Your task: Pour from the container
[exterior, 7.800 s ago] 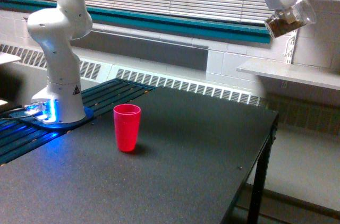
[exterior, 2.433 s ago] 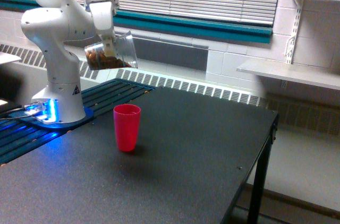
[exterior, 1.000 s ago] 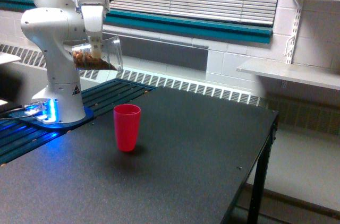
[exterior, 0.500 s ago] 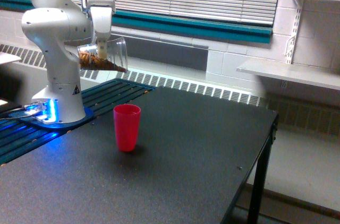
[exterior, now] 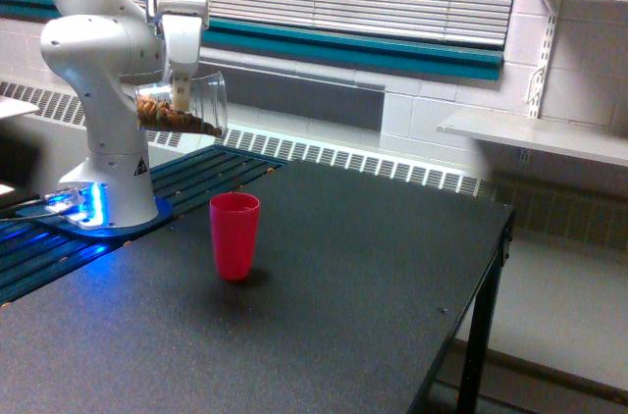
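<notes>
Item: clear container (exterior: 183, 106) of brown granules, clamped in the gripper (exterior: 181, 92) jaws, tipped sideways, mouth toward the exterior view's right, above and left of the red cup (exterior: 235, 234); pouring well likely requires centring the mouth over it, tilting slowly.

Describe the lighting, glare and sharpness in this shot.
Exterior view: even, soft light; the red plastic cup casts only a faint shadow on the dark table. Blue glow at the arm's base. The clear plastic cup of brown bits looks slightly soft.
</notes>
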Tool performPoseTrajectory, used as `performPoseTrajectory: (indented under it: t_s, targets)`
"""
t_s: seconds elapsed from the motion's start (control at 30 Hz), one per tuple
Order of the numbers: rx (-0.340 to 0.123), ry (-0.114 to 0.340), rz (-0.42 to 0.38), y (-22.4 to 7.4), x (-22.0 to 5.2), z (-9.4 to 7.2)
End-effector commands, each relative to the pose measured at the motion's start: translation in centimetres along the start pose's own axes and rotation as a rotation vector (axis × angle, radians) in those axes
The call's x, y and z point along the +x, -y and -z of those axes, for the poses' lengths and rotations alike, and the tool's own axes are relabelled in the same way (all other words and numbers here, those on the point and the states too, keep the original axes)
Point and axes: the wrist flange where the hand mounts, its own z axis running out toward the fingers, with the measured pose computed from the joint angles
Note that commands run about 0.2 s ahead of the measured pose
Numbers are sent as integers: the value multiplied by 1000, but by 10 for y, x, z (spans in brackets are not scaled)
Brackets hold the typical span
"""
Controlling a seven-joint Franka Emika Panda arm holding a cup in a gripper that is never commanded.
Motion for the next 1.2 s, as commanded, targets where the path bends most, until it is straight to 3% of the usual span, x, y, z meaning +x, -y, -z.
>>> performPoseTrajectory:
  t_s: [0.03,0.5,1.2]
  targets:
    - [10,21,-15,15,-5,-8]
    - [5,28,25,37,0,-5]
    - [-23,57,50,37,-5,-6]
